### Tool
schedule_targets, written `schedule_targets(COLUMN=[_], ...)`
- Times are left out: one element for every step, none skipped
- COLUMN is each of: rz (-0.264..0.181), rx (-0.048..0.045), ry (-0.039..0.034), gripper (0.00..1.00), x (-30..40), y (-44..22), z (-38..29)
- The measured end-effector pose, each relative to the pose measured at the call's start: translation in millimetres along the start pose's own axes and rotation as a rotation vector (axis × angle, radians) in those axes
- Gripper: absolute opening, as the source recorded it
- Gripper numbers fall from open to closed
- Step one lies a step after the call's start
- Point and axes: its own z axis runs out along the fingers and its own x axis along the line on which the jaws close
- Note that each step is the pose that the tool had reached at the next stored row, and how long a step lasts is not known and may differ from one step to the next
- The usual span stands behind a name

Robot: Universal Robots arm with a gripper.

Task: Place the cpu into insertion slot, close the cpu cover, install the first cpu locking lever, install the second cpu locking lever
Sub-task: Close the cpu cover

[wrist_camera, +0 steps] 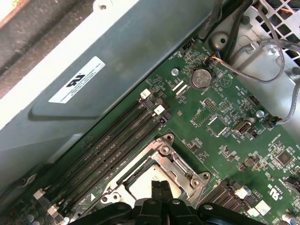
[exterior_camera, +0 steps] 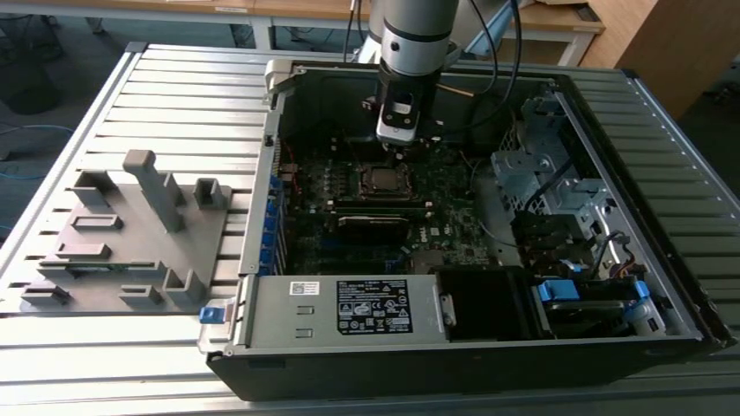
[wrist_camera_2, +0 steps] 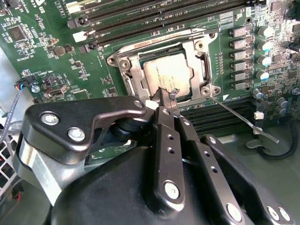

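CPU point(wrist_camera_2: 165, 74) lies flat in its socket, at the far middle of the motherboard point(wrist_camera: 225, 140) in the open computer case point(exterior_camera: 682, 286), just to the exterior view's left of the drive cage point(exterior_camera: 526, 169). The CPU cover point(wrist_camera_2: 132, 80) appears folded down around it, its open centre framing the silver top. The gripper point(wrist_camera_2: 168, 96) stands over the socket's edge with its jaws drawn narrow, fingertips together and holding nothing, the tips at or just above the cover's rim; contact cannot be confirmed. One locking lever point(wrist_camera_2: 239, 116) projects free from a socket corner, unlatched. Likely hazards: the thin, springy lever may slip off the closed tips and whip back; tips that skid could scrape the CPU or nearby board components; a cover not fully flat would keep the lever from hooking.
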Motion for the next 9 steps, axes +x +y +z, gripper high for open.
schedule_targets(rz=[-0.006,-0.014,-0.019,-0.02,-0.021,-0.021,-0.021,-0.021,-0.021], rx=[0.0001,0.0,0.0002,0.0002,0.0001,0.0001,0.0002,0.0001,0.0001], ry=[0.0001,0.0003,0.0004,0.0004,0.0004,0.0004,0.0004,0.0004,0.0004], gripper=[0.1,0.1,0.1,0.1,0.1,0.1,0.1,0.1,0.1], x=[0.0,0.0,0.0,0.0,0.0,0.0,0.0,0.0,0.0], y=[0.0,0.0,0.0,0.0,0.0,0.0,0.0,0.0,0.0], z=[0.0,0.0,0.0,0.0,0.0,0.0,0.0,0.0,0.0])
